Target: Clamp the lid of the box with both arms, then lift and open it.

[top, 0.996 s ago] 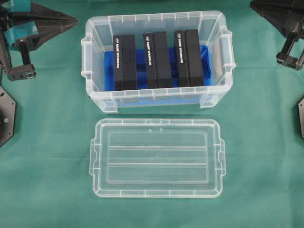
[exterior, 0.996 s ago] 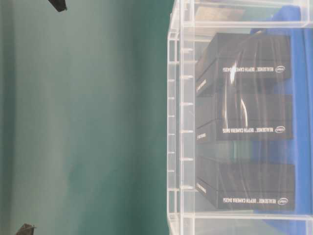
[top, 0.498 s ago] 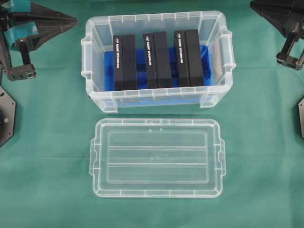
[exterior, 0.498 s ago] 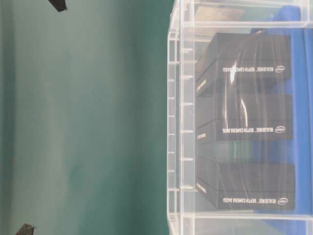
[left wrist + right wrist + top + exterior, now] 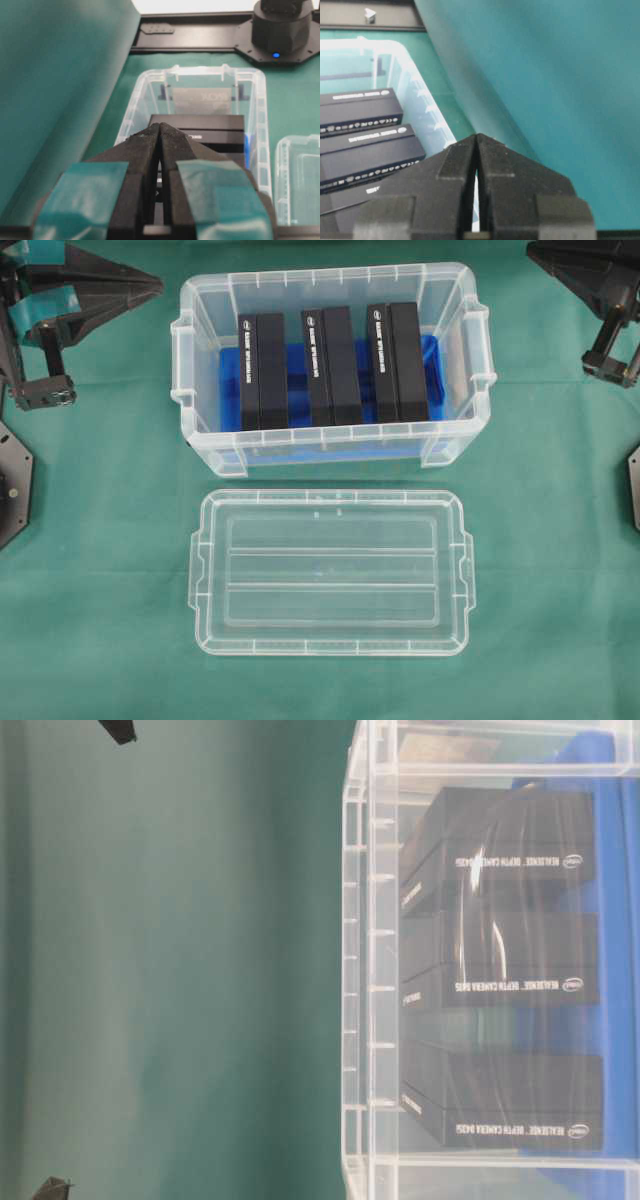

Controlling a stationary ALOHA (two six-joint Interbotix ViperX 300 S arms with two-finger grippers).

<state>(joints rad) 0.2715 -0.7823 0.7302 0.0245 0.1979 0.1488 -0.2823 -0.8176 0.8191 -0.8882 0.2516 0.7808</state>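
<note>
One clear lid (image 5: 331, 572) lies flat on the green cloth (image 5: 100, 590), just near of the box (image 5: 330, 445), apart from it. Three black blocks (image 5: 328, 365) stand inside. Left gripper (image 5: 159, 131) far left, right gripper (image 5: 476, 140) far right: both pressed closed, empty.

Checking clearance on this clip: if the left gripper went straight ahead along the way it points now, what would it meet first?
Probably the box. The shut left gripper aims at its near end wall, with the black blocks behind it. Height is unclear, so it might pass above the rim.
</note>
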